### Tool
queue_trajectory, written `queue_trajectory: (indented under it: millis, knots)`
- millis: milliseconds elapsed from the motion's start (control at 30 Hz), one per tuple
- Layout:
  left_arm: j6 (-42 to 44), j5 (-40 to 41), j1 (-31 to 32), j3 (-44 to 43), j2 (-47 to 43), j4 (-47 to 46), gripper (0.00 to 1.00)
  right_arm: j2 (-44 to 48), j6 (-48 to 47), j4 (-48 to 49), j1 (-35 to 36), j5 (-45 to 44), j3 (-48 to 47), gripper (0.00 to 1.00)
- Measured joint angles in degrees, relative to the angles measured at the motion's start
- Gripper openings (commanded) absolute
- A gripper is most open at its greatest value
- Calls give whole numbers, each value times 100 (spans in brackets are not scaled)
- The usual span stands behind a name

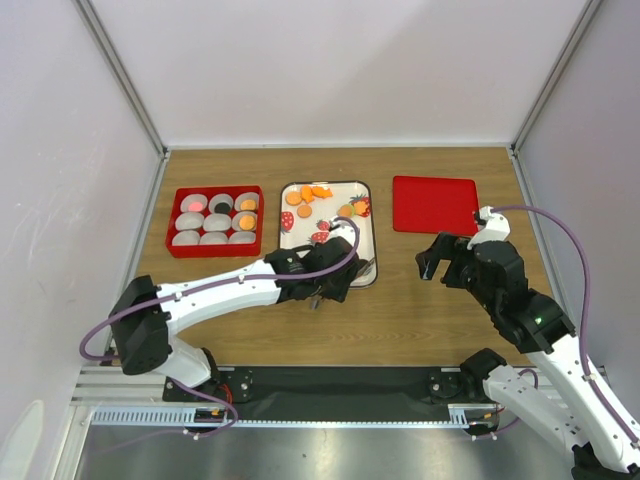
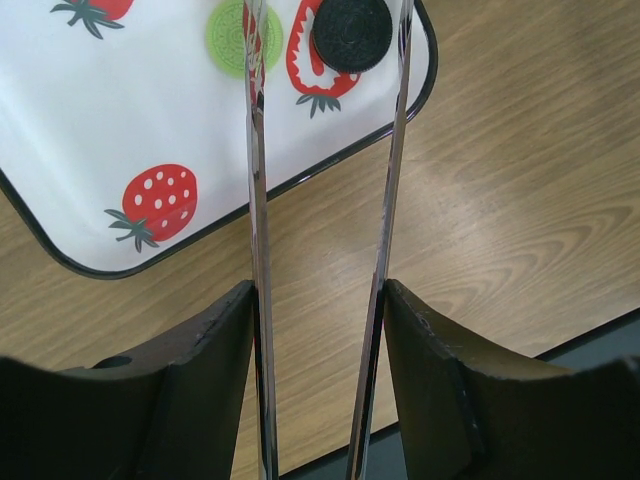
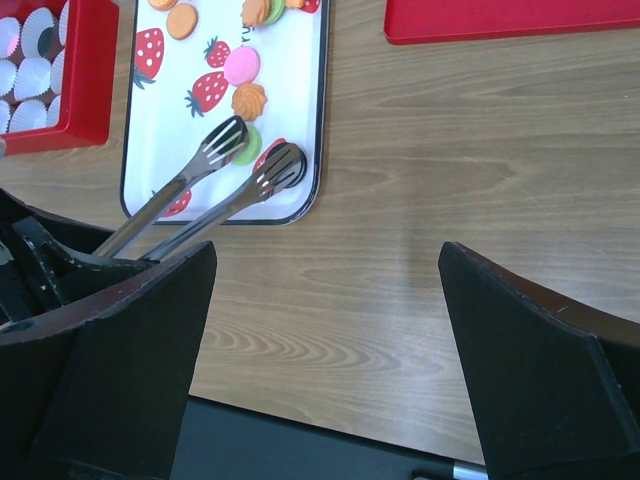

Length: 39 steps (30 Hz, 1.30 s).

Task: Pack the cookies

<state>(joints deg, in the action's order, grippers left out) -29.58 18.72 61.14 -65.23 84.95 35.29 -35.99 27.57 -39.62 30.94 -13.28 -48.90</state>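
Left gripper [image 2: 320,330] clasps slim silver metal tongs [image 3: 215,195] over the white strawberry-print tray [image 1: 300,252]. Four small flat round cookies [image 1: 247,220] sit in the red square plastic box [image 1: 172,240]; most remain unpacked.

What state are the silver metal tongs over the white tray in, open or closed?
Open: in the right wrist view the two tips of the silver metal tongs stand clearly apart over the white tray.

Readable text, labels, brands, numbers, signs: none. Black cookie [image 2: 352,33], ahead of the jaws: embossed pattern, too fine to read.
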Motion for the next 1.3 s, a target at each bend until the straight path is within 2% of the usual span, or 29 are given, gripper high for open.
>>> queue_trajectory:
  millis: [567, 1300]
  knots:
    - [-7, -4, 146, -66, 376, -68, 54, 70, 0, -2, 0, -52, 0, 100]
    - [-35, 59, 184, -243, 494, 92, 41, 83, 0, -2, 0, -63, 0, 100]
